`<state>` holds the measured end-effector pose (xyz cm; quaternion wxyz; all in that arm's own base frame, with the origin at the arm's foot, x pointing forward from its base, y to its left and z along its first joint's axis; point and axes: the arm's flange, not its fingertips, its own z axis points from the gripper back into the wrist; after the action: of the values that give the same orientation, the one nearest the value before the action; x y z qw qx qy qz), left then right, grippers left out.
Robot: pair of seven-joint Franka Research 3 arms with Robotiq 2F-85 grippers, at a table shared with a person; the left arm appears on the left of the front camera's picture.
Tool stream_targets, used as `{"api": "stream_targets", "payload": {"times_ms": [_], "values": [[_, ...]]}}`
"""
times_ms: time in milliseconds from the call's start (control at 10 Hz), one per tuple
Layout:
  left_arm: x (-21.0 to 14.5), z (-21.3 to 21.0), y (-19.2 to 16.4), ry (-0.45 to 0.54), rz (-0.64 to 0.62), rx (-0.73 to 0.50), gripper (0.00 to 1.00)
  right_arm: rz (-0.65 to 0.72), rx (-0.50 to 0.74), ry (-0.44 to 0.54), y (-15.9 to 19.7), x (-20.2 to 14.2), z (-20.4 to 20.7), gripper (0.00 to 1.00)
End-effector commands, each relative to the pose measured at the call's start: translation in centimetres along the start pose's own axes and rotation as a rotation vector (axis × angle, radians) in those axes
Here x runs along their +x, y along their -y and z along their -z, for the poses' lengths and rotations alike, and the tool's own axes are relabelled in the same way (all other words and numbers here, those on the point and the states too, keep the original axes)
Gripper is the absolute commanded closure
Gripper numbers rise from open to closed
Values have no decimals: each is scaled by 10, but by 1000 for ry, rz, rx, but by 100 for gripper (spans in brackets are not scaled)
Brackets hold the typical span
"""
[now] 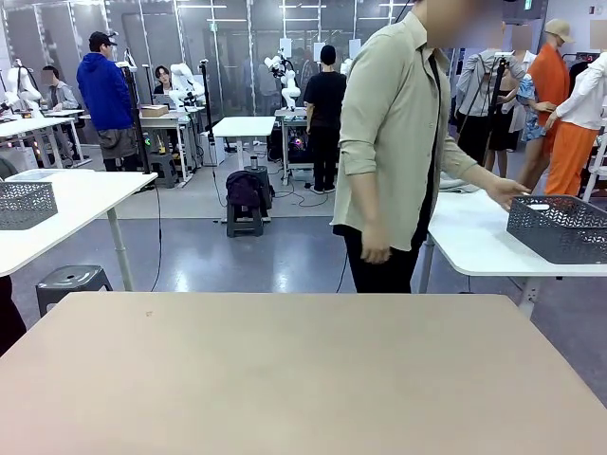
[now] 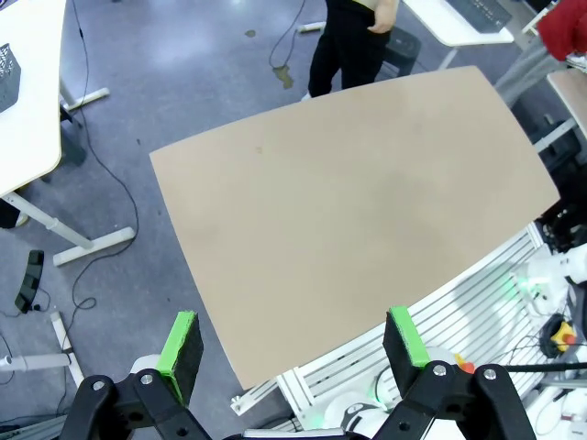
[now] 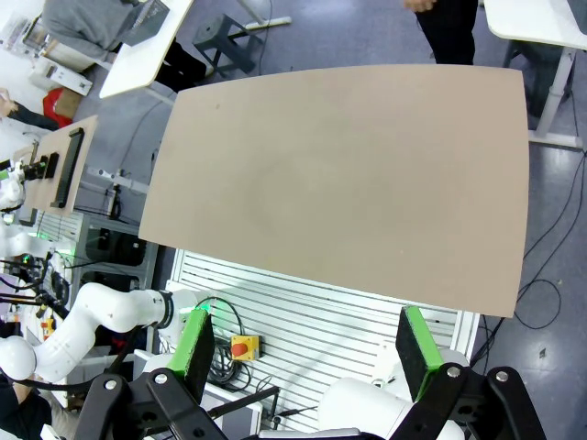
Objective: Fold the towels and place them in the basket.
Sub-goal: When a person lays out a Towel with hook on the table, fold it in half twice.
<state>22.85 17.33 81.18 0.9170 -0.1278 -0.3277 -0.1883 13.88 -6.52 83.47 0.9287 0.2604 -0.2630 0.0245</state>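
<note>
Nothing is folded yet (seemingly): left end effector point(image 2: 293, 335) and right end effector point(image 3: 304, 335) hang wide open, empty, above the bare beige rectangular tabletop point(image 1: 303, 379), the dark grey wire-mesh basket point(image 1: 555, 237) standing beyond its far-right corner.

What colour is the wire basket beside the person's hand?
The basket is dark grey, seen best in the front view.

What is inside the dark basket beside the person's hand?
A small white patch shows at the rim of the basket, near the person's hand. The mesh wall hides the rest of the inside.
</note>
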Motion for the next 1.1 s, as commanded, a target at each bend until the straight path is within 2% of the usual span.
{"api": "stream_targets", "payload": {"times_ms": [0, 1000], "values": [[0, 0, 2, -2, -3, 8, 0, 4, -7, 7, -1, -1, -2, 0], [0, 0, 2, -2, -3, 8, 0, 4, -7, 7, -1, -1, -2, 0]]}}
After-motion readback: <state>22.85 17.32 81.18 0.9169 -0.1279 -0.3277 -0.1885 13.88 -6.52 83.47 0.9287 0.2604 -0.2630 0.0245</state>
